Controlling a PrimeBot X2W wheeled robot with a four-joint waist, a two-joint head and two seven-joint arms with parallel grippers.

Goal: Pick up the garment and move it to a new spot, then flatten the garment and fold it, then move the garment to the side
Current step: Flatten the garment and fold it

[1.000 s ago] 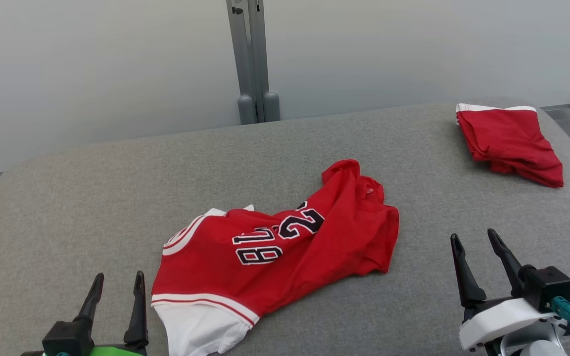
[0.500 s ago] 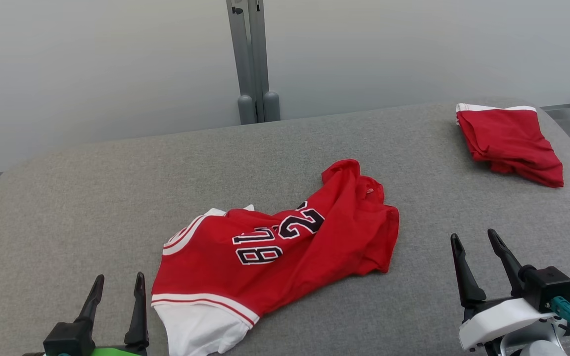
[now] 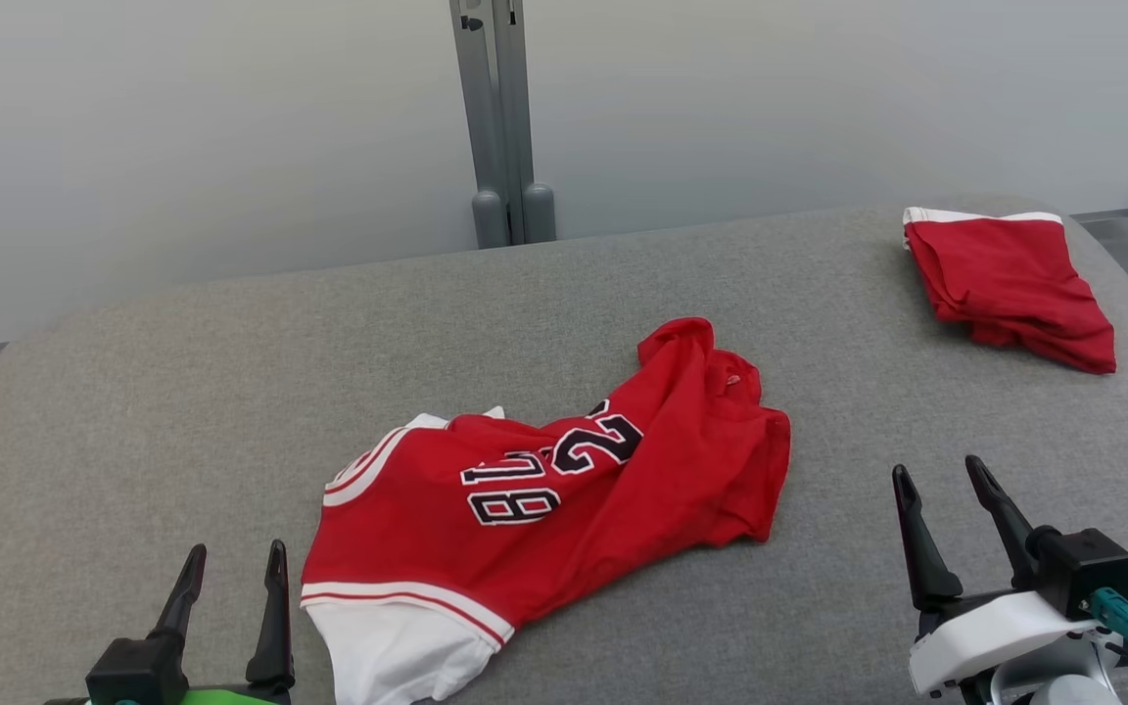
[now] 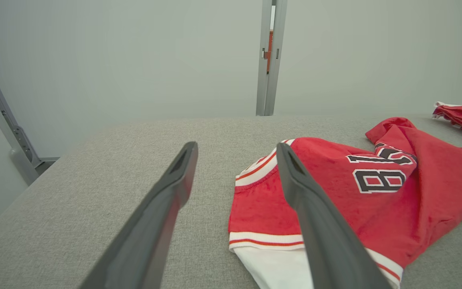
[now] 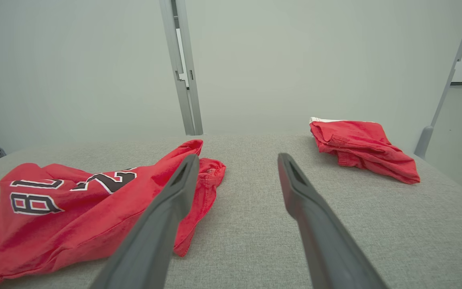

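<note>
1 jersey (image 3: 544, 509) crumpled, lettering partly hidden in folds | left gripper (image 3: 237, 548) released | right gripper (image 3: 937, 466) released

free: pad (image 3: 133, 411) left of jersey (image 3: 564, 509) | obstacle: folded red cloth (image 3: 1010, 284) (far right)

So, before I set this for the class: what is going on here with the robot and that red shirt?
Nothing is being handled yet. A crumpled red jersey lies on the grey padded table in front of the robot. The left claw and the right claw hover open on either side of it, touching nothing. A second red garment lies folded near the table's far right corner.
</note>
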